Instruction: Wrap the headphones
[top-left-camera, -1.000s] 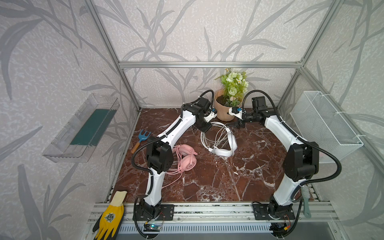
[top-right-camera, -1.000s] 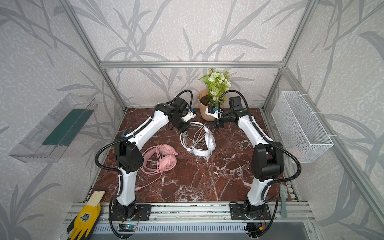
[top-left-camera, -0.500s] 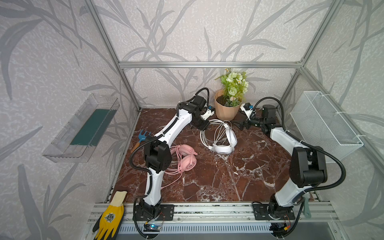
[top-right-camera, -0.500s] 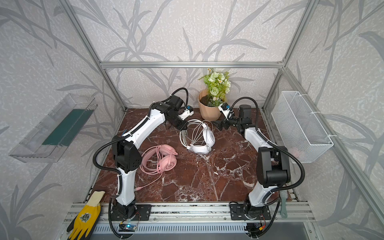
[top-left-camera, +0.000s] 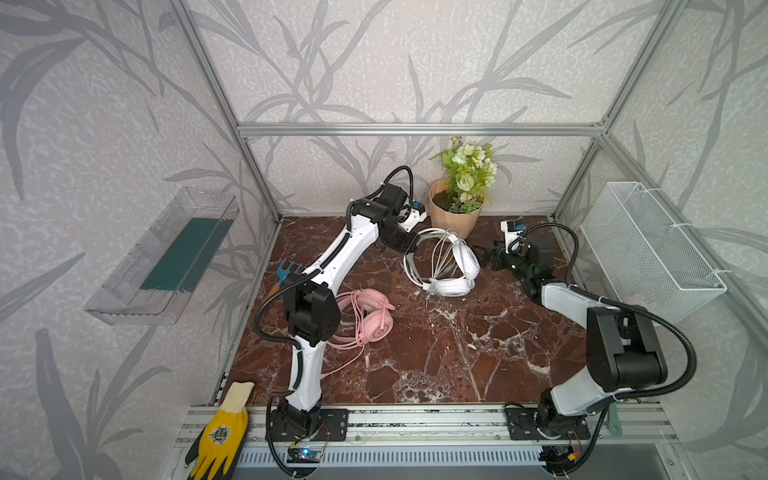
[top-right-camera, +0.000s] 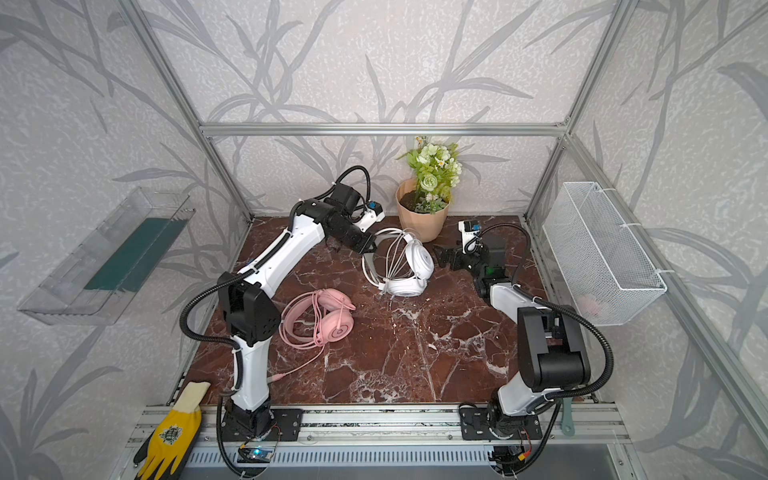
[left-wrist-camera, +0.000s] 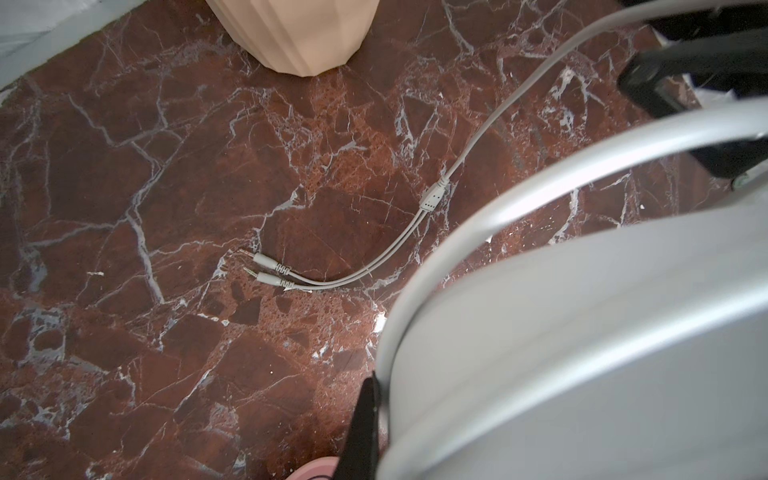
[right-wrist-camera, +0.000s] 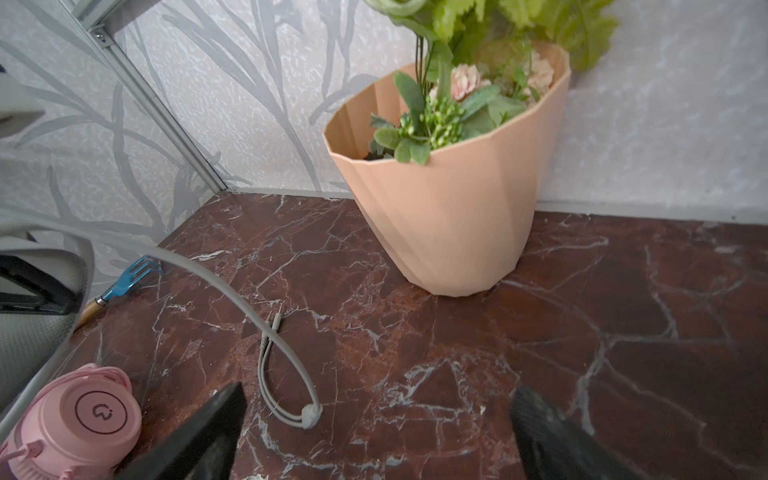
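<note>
Left tool (top-left-camera: 409, 246) is clamped on the band of the white headphones (top-left-camera: 465, 259), right by the flowerpot (top-left-camera: 451, 218). The right tool (top-left-camera: 484, 257) gapes empty just beside them, and the pink headphones (top-left-camera: 380, 326) lie nearer the front on the white-veined red-brown marble counter (top-left-camera: 436, 357), with leaf-print walls (top-left-camera: 374, 62) all round.

Reaching forward with left arm (top-left-camera: 353, 245), jaws clamped; crouching low with right arm (top-left-camera: 569, 299), jaws spread wide.

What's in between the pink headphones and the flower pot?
The white headphones lie between the pink headphones and the flower pot, seen in both top views.
</note>
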